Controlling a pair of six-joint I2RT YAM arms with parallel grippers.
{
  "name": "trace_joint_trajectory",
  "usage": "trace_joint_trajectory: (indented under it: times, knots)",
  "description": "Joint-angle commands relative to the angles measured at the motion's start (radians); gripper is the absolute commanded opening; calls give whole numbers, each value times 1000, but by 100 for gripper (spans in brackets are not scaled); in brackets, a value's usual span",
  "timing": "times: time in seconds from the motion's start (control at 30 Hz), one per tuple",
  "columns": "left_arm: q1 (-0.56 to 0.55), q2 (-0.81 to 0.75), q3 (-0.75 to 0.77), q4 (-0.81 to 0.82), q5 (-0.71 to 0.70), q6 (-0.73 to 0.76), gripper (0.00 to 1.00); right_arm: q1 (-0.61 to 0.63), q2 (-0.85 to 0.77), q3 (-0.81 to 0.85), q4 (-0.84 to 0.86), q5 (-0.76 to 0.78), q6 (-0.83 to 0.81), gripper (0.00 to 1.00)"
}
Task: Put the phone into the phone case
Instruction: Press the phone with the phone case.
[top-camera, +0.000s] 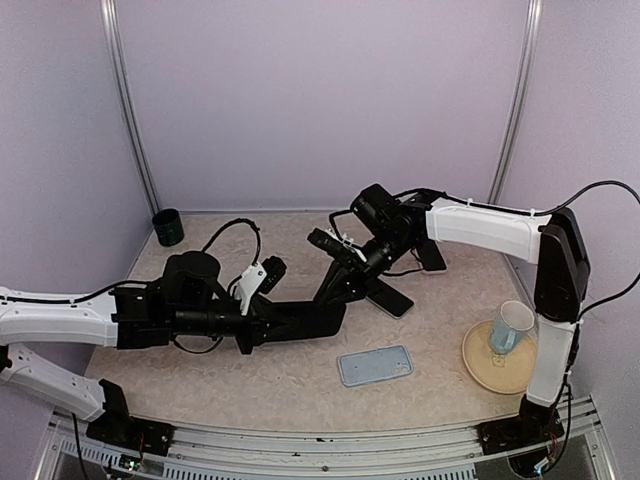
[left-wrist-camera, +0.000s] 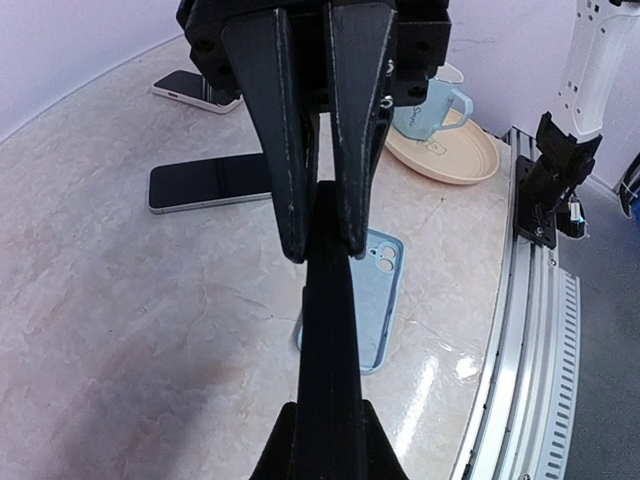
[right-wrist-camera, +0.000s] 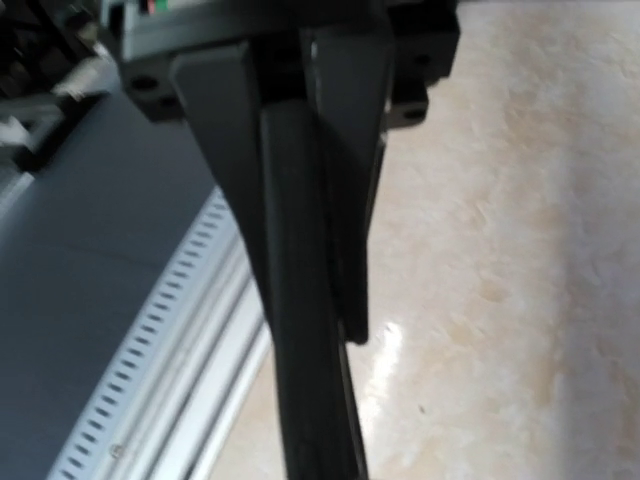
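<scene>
My left gripper (top-camera: 285, 320) (left-wrist-camera: 320, 250) is shut on a thin black phone (top-camera: 318, 315) (left-wrist-camera: 330, 350), held edge-on above the table's middle. From the far side, my right gripper (top-camera: 338, 285) (right-wrist-camera: 325, 320) is shut on the same phone (right-wrist-camera: 310, 420) at its other end. The light blue phone case (top-camera: 375, 365) (left-wrist-camera: 385, 290) lies flat and hollow side up on the table, just in front of and below the held phone. Nothing is in the case.
A dark phone (top-camera: 392, 299) (left-wrist-camera: 205, 185) lies on the table behind the held one, and another phone (top-camera: 432, 256) (left-wrist-camera: 195, 90) lies farther back. At the right, a pale blue mug (top-camera: 512, 326) stands on a tan plate (top-camera: 480, 365). A black cup (top-camera: 167, 227) is at the back left.
</scene>
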Motion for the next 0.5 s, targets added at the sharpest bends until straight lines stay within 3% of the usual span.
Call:
trace_joint_trajectory:
  times: [0.0,0.2,0.47]
  knots:
    - [-21,-12,22,50,-77,32,0,-47,36,79,-131,-202,-20,2]
    - [-33,3,21,46,-96,35,0,-76,23,82,-92,-279,40,13]
    - [-34,2,15,59,-109,25,0,-90,-31,34,26,-241,163,32]
